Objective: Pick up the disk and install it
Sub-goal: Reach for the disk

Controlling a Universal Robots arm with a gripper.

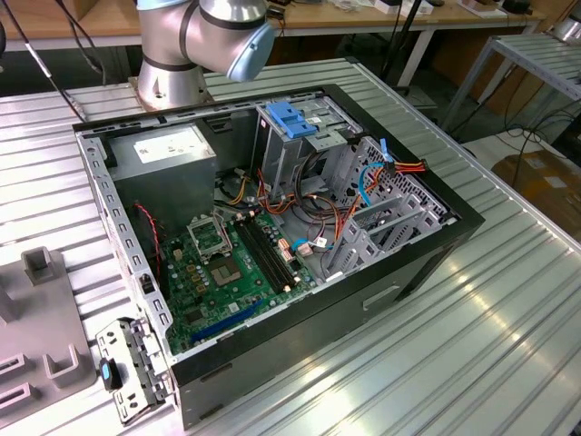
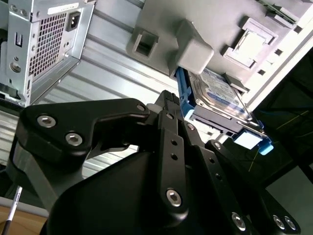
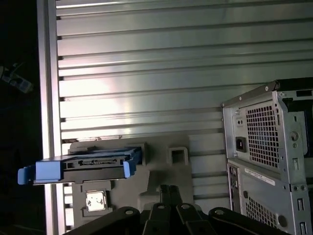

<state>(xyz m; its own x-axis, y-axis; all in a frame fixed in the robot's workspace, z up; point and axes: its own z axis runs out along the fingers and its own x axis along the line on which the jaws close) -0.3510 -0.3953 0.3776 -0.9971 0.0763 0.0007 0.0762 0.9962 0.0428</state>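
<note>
The disk (image 2: 215,93), flat metal with blue plastic side rails, sits in the grey moulded holder (image 2: 161,24) on the ribbed metal table (image 3: 146,73). The black gripper (image 2: 171,161) is near it; it is shut, holding nothing. The open computer case (image 1: 318,327) stands nearby.

Open PC case (image 1: 300,350), prob. alu table (image 1: 495,350)

Disk (image 2: 215,94) jutting free from grey fixture (image 2: 157,19), fixture block (image 2: 193,51) against one end, computer case (image 3: 264,147) well aside
</note>
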